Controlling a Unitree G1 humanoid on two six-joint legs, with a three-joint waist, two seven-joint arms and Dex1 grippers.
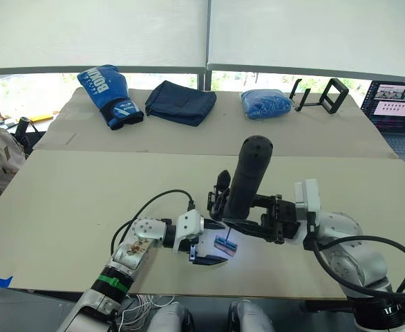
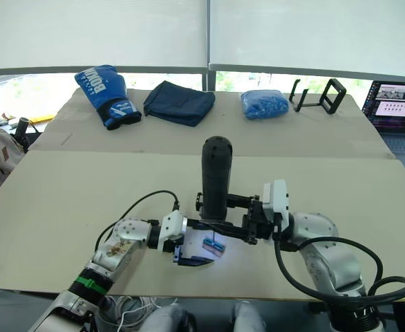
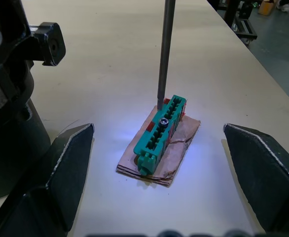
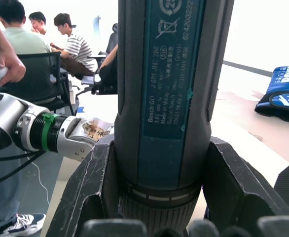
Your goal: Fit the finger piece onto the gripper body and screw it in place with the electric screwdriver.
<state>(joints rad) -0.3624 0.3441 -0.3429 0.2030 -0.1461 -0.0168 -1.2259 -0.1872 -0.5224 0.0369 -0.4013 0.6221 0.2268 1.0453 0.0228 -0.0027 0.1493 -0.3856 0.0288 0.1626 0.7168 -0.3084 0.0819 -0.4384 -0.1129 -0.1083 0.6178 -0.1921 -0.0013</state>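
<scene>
Right gripper [image 1: 247, 220] fingers clamp the electric screwdriver [image 1: 248, 176] upright; left gripper [image 1: 207, 241] fingers spread wide, flanking the green block [image 3: 159, 129] on its brown pad. The bit [image 3: 164, 52] meets the block's far end, beside a screw. The gripper body [image 1: 220, 193] stands just behind; finger piece probably not identifiable. Risk: a tilted bit could slip off and shove the unheld block.

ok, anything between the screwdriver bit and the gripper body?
Nothing visible. The right gripper holds the screwdriver upright, with its bit down at one end of a green block, inside the open left gripper. The gripper body stands beside it, with bare table between.
</scene>
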